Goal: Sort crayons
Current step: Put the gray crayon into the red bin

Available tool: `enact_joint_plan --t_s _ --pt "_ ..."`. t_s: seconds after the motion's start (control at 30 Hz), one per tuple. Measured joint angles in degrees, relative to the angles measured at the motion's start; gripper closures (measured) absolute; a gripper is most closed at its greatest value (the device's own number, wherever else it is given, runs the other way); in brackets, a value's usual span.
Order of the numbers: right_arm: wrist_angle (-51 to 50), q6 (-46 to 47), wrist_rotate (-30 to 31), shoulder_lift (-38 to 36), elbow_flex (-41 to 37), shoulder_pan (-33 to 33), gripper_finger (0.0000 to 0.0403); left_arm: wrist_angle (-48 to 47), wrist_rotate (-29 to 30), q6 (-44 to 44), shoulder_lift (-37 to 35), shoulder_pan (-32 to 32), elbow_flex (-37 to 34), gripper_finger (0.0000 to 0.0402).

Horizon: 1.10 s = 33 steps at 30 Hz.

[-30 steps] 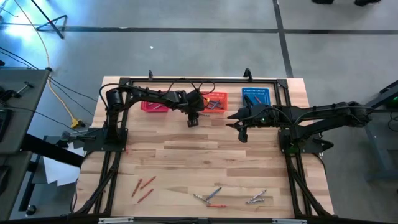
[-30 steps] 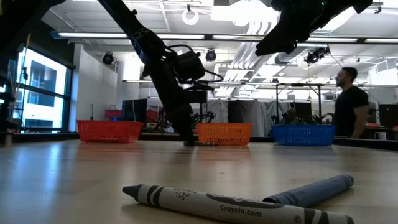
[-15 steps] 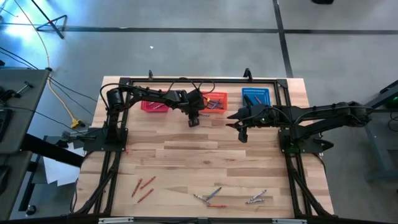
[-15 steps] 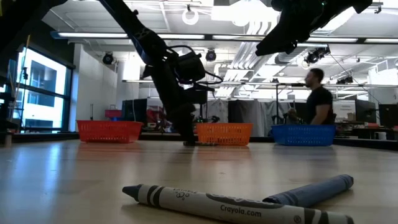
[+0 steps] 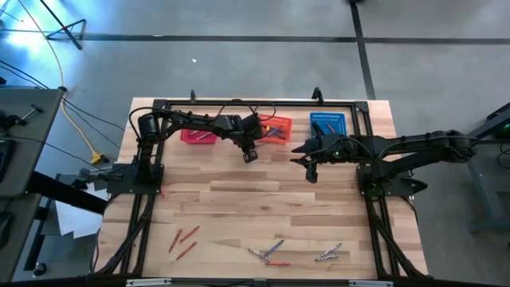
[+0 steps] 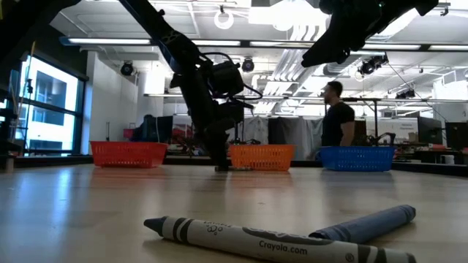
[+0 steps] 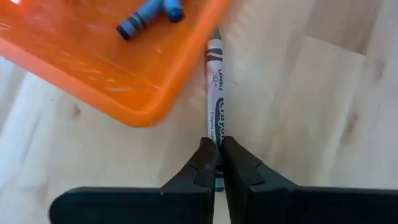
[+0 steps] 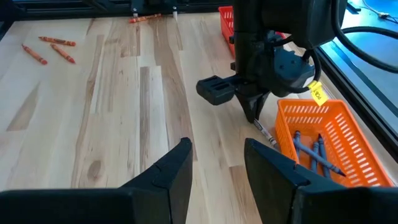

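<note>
Beside the orange basket (image 7: 124, 74), the left gripper (image 7: 216, 163) has just snapped shut on a grey crayon (image 7: 214, 93) lying on the table (image 5: 239, 207)
That crayon can now be lifted for sorting; right gripper (image 8: 217, 163) waits open; three baskets, at least three bluish crayons (image 7: 149, 12) inside the orange one

Only readable stuff was on crayons: the grey crayon (image 6: 256, 240) lying up close in the low view said "Crayola.com" on its wrapper, and the grey crayon by the orange basket (image 7: 215, 93) showed a partial "Crayola" plus smaller print I couldn't make out.
</note>
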State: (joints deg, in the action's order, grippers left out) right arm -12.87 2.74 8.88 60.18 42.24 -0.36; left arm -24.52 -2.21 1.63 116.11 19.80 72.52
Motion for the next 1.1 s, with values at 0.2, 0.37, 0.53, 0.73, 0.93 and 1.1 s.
enact_joint_plan --t_s 0.2,0.37,0.53,0.73,0.93,1.1 --pt "-0.2 -0.1 0.0 0.0 0.0 0.0 0.0263 -10.1 -2.1 -0.1 0.2 -3.1 3.8 0.0401" --pt "-0.2 -0.1 0.0 0.0 0.0 0.0 0.0263 -25.3 2.8 -3.6 0.3 -6.4 7.9 0.0401" --pt "0.0 -0.8 0.0 0.0 0.0 0.0 0.0263 -34.7 13.1 -7.3 0.2 -9.5 11.1 0.0401" --pt "0.7 -1.2 0.0 0.0 0.0 0.0 0.0263 -42.9 22.2 -10.7 -0.6 -12.6 15.4 0.0401" --pt "0.6 -1.7 0.0 0.0 0.0 0.0 0.0263 -48.6 27.8 -14.1 -7.6 -12.9 15.9 0.0401" --pt "0.6 -2.7 0.0 0.0 0.0 0.0 0.0263 -52.8 32.3 -18.9 -17.5 -11.0 14.9 0.0401"
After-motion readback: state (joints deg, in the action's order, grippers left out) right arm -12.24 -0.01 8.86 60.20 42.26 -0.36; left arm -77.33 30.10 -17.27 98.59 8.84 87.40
